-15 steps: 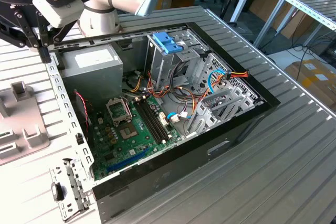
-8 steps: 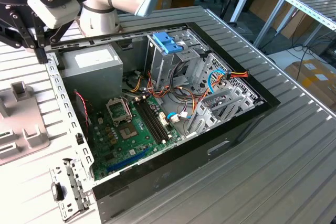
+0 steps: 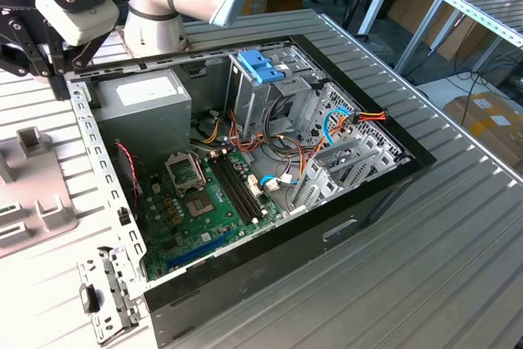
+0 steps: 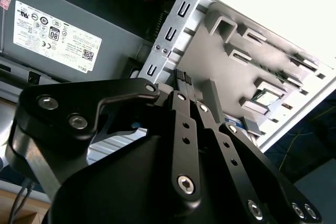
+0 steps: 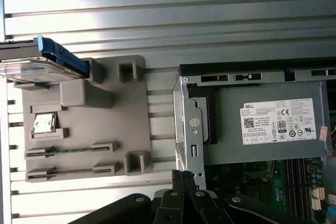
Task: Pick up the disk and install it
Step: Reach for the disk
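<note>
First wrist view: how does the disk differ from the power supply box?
The disk lies outside the case on the grey fixture; the power supply box sits inside it. The disk carries blue trim; the box is plain grey with a white label. The disk looks smaller. Both are rectangular.

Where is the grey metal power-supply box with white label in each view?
Exterior view: the grey metal power-supply box fills the computer case's corner under the arm.
Second wrist view: the box lies across the perforated case rail from the grey plastic fixture plate.
First wrist view: the box adjoins the green motherboard.
Shared landmark: that fixture plate, outside the case.
</note>
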Motion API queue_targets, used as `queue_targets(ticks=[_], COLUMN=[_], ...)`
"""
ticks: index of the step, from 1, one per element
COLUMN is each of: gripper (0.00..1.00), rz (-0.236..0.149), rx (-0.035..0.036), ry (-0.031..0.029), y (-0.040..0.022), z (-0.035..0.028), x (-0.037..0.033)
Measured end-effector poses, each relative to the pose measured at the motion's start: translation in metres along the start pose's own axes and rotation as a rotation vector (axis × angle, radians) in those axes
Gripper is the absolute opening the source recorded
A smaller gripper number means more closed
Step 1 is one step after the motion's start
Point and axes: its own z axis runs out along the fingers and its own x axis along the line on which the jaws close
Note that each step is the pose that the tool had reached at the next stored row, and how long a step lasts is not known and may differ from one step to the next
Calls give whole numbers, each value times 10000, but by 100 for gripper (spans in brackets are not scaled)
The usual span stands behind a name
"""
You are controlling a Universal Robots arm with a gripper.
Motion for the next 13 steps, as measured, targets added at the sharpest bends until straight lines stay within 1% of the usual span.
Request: queue_targets(ticks=[13], gripper=[11], rz=[-1], rx=[0], ry=[0], y=[-6], z=[-1], x=[82])
